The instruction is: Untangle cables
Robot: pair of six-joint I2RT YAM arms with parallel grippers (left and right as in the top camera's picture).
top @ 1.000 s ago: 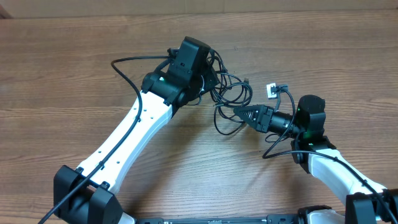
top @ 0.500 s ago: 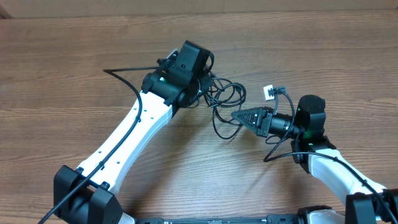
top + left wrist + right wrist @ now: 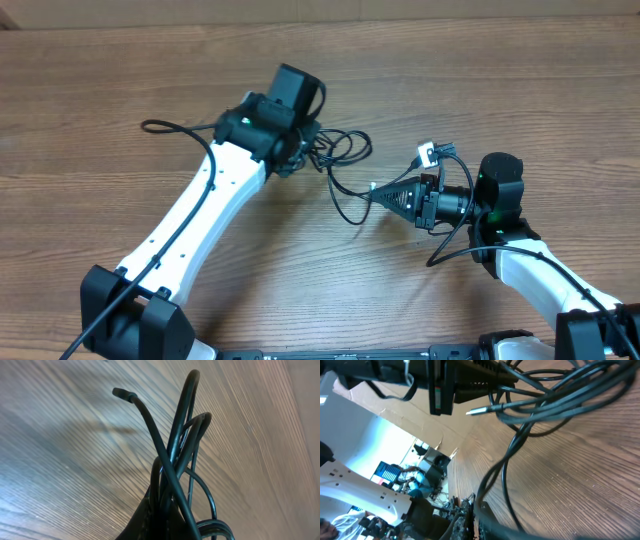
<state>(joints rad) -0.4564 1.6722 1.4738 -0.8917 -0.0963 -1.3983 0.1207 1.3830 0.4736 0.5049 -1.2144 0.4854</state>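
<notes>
The cables [image 3: 345,147] are a loose tangle of thin black loops held above the wooden table, between the two arms. My left gripper [image 3: 308,157] is shut on the tangle's left side. In the left wrist view several strands [image 3: 182,435] rise from its jaws [image 3: 162,510], and one ends in a small black plug [image 3: 122,394]. My right gripper [image 3: 376,193] is shut on a single strand [image 3: 340,205] that curves down out of the tangle. In the right wrist view that strand [image 3: 505,467] runs from the jaws [image 3: 487,510] up to the bundle, beside a silver plug tip [image 3: 480,410].
A white-faced camera [image 3: 429,152] sticks up by the right arm's wrist. The left arm's own thick black cable [image 3: 175,127] loops over the table [image 3: 520,80] at the left. A cardboard wall [image 3: 400,8] runs along the far edge.
My left gripper has moved left and slightly nearer with the tangle, dragging the loops leftwards. My right gripper has barely moved, still shut on its strand.
</notes>
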